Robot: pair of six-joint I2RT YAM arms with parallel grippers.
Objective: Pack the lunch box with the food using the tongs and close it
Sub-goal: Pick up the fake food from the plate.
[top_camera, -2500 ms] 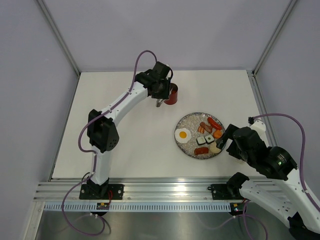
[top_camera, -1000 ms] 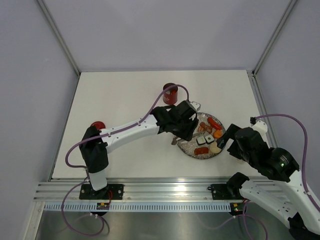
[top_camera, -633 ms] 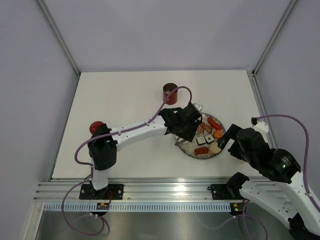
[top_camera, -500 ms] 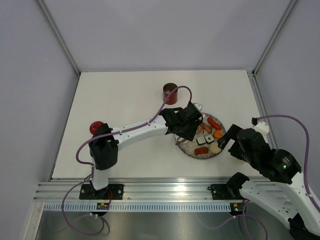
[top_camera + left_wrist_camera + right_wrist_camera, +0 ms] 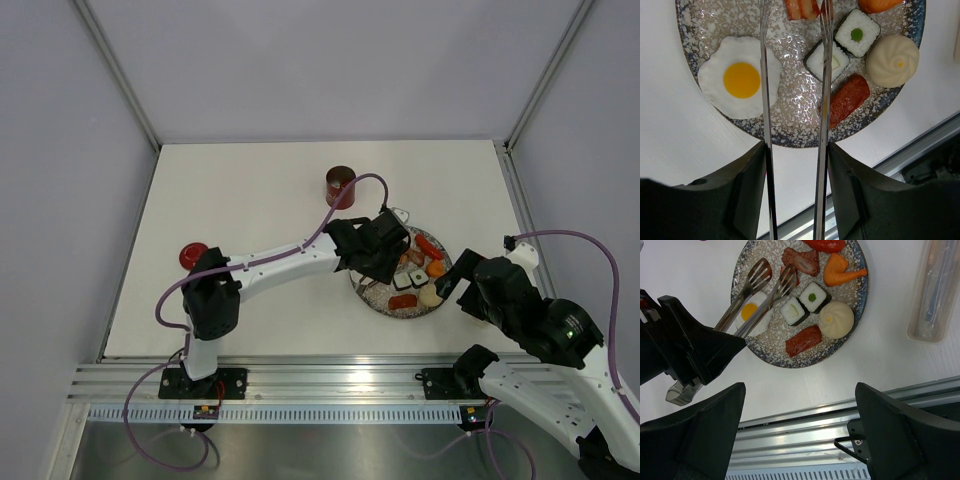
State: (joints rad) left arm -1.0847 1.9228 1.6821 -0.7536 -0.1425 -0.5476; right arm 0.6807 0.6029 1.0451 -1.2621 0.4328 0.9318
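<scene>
Robotics lab, a boxed-in test cell.
Grey panel walls on aluminium posts surround a white table; the left arm and right arm bolt to a slotted rail.

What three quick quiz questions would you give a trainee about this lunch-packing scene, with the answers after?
1. True or false: the lunch box stands open, with its lid lying apart from it on the table.
2. What is the left claw gripping?
A. the tongs
B. the fried egg
C. nothing
3. Fill in the number: there are ___ sushi rolls on the plate.

Key: 1 true; 2 A; 3 two.
</scene>
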